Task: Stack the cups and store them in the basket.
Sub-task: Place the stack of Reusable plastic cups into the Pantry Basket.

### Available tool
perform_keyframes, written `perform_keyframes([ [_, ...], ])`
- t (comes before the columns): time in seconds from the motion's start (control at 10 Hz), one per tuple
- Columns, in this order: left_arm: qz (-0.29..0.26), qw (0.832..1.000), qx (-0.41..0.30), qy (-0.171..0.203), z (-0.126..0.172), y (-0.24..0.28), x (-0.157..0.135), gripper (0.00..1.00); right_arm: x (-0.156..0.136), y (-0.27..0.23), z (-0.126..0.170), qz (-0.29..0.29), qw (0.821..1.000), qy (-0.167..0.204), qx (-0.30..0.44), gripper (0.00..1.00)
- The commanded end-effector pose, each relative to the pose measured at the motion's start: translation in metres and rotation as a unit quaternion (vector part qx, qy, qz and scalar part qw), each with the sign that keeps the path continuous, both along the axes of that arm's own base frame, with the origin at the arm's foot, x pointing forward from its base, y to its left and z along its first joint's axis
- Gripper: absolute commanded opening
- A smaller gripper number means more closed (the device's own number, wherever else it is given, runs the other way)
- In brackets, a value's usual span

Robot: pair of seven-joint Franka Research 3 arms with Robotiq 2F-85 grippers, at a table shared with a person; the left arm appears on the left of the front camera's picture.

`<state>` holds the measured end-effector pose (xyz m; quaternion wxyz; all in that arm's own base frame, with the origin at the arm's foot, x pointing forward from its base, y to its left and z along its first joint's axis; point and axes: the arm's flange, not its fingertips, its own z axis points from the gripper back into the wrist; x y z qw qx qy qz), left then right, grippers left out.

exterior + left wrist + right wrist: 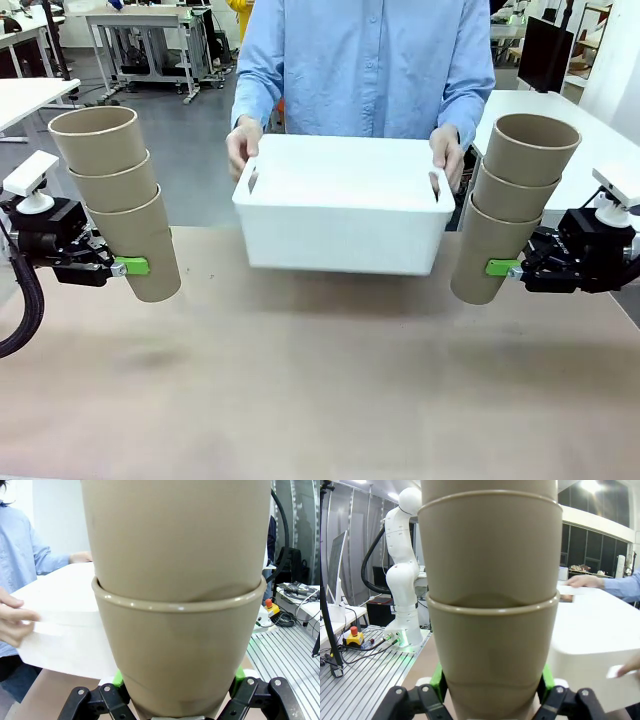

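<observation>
Two stacks of three tan cups hang above the table. My left gripper is shut on the bottom cup of the left stack, which leans slightly left. My right gripper is shut on the bottom cup of the right stack, which leans slightly right. Between the stacks a person holds the white basket by both end handles, just above the table's far side. Up close, the left stack stands before my left wrist camera with green pads at its base. The right stack does the same between my right gripper's pads.
The brown table spreads bare in front of the basket. The person's hands grip the basket's rim at both ends. White tables and lab gear stand behind; another white arm stands off in the right wrist view.
</observation>
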<state>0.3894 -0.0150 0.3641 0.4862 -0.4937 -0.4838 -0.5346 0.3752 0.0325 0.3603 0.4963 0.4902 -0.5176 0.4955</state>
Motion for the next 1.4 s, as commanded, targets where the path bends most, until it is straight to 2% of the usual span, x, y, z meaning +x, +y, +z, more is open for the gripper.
perform_keyframes([
  [0.0,-0.002,1.0,-0.003,-0.002,0.0027,-0.0003,-0.0008,0.85,0.0002,-0.0001,0.0039,-0.002,1.0,-0.006,0.001,0.85],
  [1.3,-0.002,1.0,-0.003,-0.002,0.0027,-0.0003,-0.0008,0.85,0.0002,-0.0001,0.0039,-0.002,1.0,-0.006,0.001,0.85],
])
